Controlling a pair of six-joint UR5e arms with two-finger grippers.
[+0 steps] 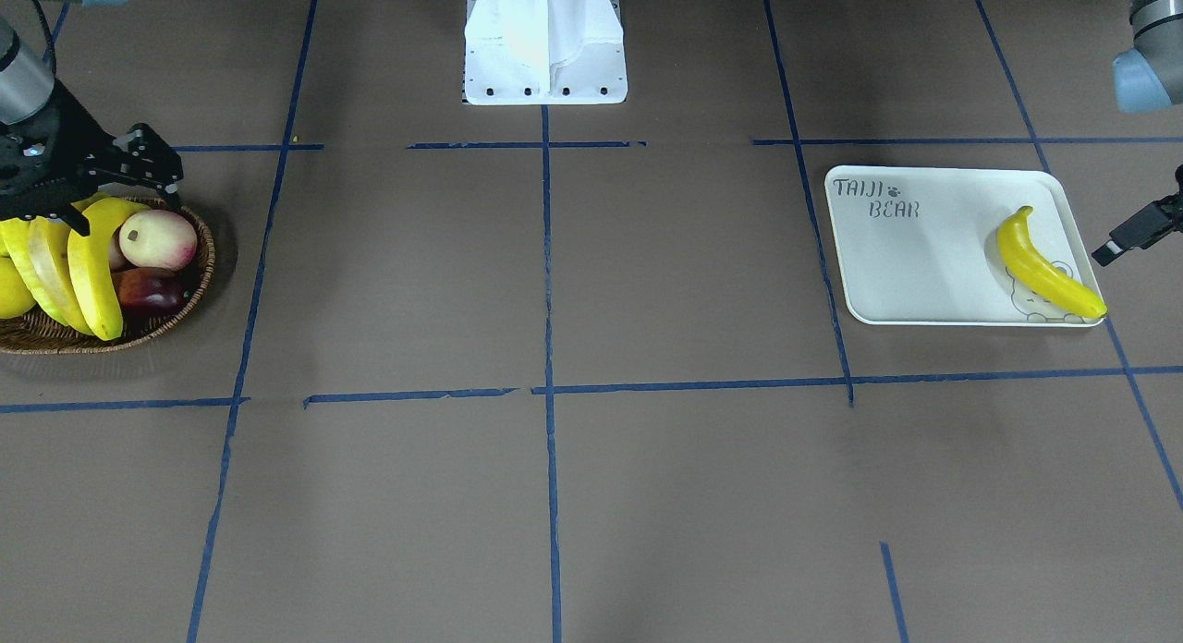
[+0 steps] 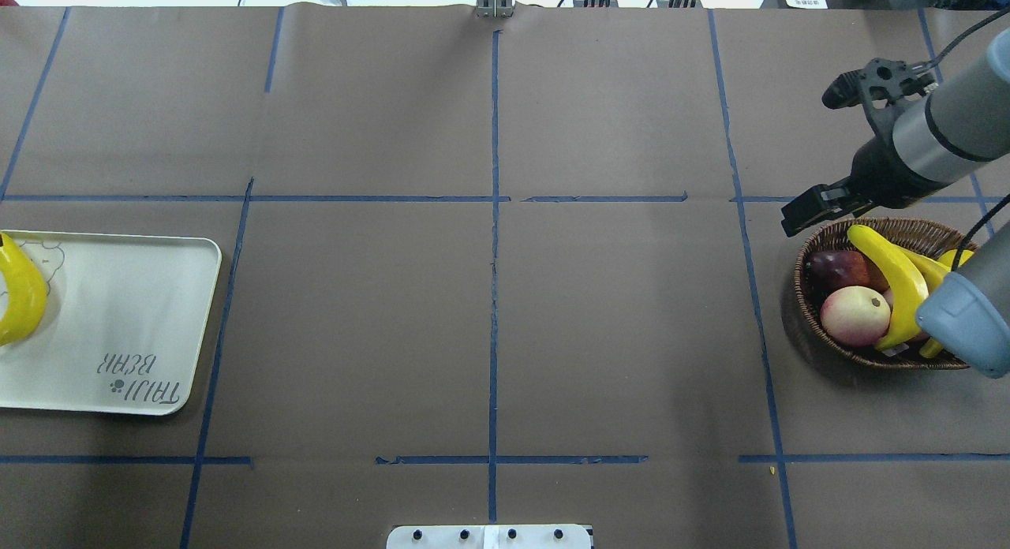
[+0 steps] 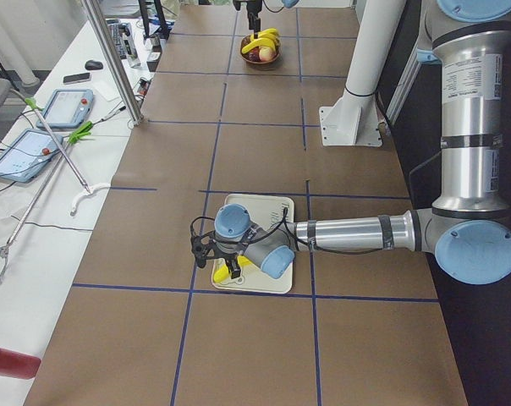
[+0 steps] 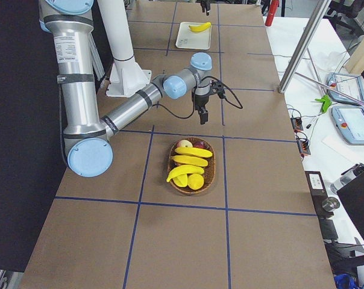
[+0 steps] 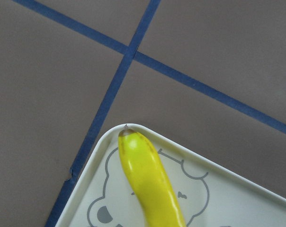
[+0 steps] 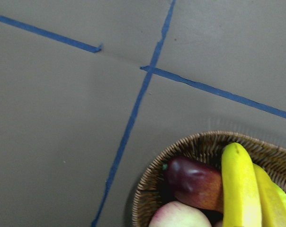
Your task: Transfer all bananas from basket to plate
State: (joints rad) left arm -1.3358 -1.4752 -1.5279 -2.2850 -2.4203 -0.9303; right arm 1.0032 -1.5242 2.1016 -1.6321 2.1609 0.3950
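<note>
One banana (image 1: 1044, 269) lies on the white plate (image 1: 906, 264), over its bear drawing; the left wrist view shows it too (image 5: 147, 179). My left gripper (image 3: 215, 256) hovers open and empty at that end of the plate, with its fingertips well above the banana. The wicker basket (image 1: 199, 273) holds more bananas; they lie side by side. My right gripper (image 2: 806, 161) is open and empty, over the basket's rim (image 2: 805, 296), well above the bananas.
The basket also holds a pink-white round fruit (image 1: 159, 238), a dark red fruit (image 1: 148, 290) and other yellow fruit (image 1: 14, 287). The white robot base (image 1: 545, 52) stands at the table's middle edge. Blue tape lines cross the brown table.
</note>
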